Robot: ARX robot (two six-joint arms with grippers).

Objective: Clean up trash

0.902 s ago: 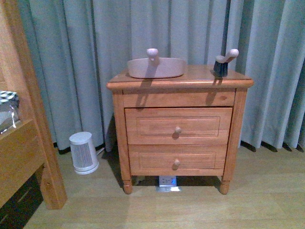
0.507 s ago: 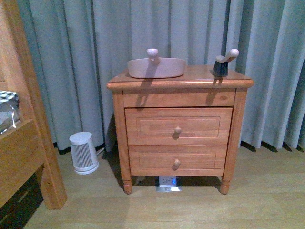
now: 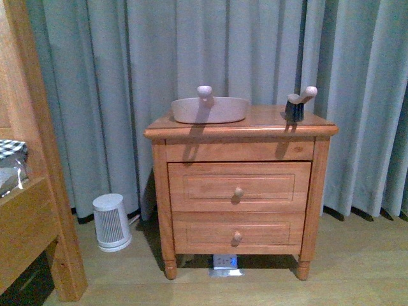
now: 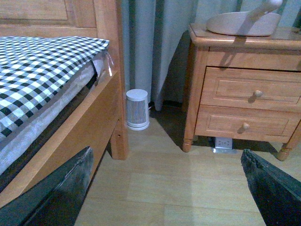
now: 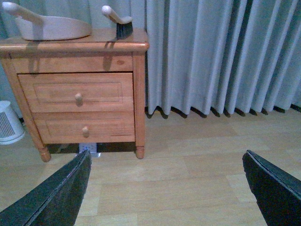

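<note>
Two grippers, left gripper point(image 4: 165, 157) and right gripper point(image 5: 166, 155), fingers spread wide, nothing held, one nightstand point(image 3: 264, 116) well beyond both fingertips, two shut drawers point(image 3: 239, 186), one dustpan point(image 3: 209, 109) and one brush point(image 3: 296, 105) on top, dustpan's inside unseen, whereabouts of trash: cannot tell

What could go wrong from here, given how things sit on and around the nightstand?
No tissue wad shows in any view, so a wrong thing may get targeted. The brush stands on its bristles near the right edge of the nightstand; a careless reach could topple it off. The socket strip and the small white appliance on the floor could be bumped by a low move.
</note>
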